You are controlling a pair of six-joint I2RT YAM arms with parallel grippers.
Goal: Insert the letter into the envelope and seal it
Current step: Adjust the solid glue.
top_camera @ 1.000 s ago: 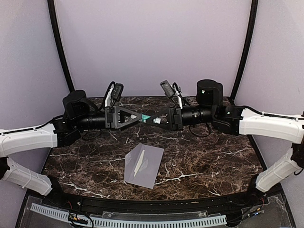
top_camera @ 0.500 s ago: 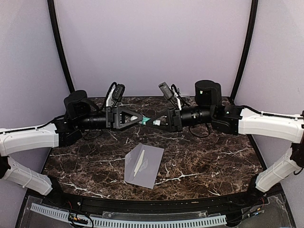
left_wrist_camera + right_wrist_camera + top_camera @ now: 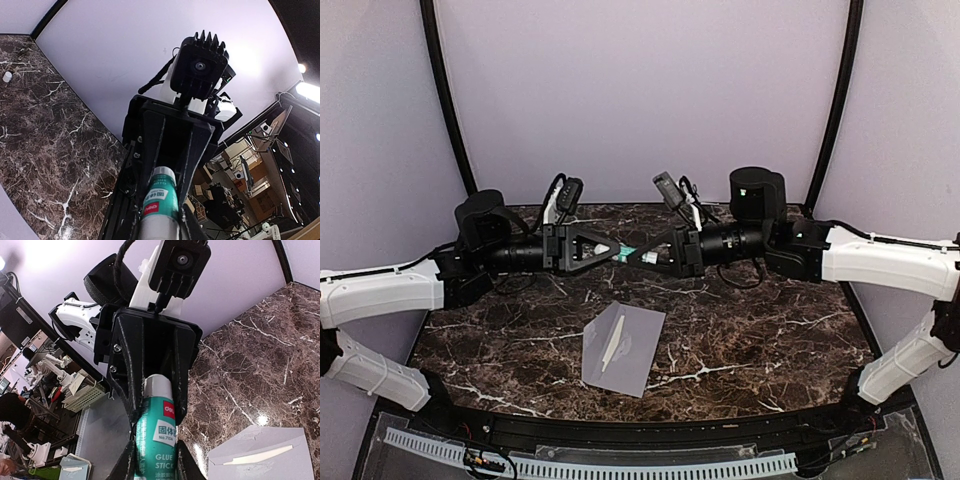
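REMOTE STATION: Above the back of my dark, white-veined marble table (image 3: 770, 330), the two arms meet nose to nose, a teal plastic glue stick (image 3: 636, 252) held level between them. The right gripper (image 3: 644, 256) is clamped on the teal labelled body. The left gripper (image 3: 617, 250) has its fingers narrowed around the white end of the glue stick, and from the right wrist camera they look pressed against it. The pale grey-lavender paper envelope (image 3: 630, 355) lies flat on the table nearer the bases, well apart from both tools, flap open. A narrow cream strip (image 3: 613, 340) runs along it; I cannot tell whether that is the letter.
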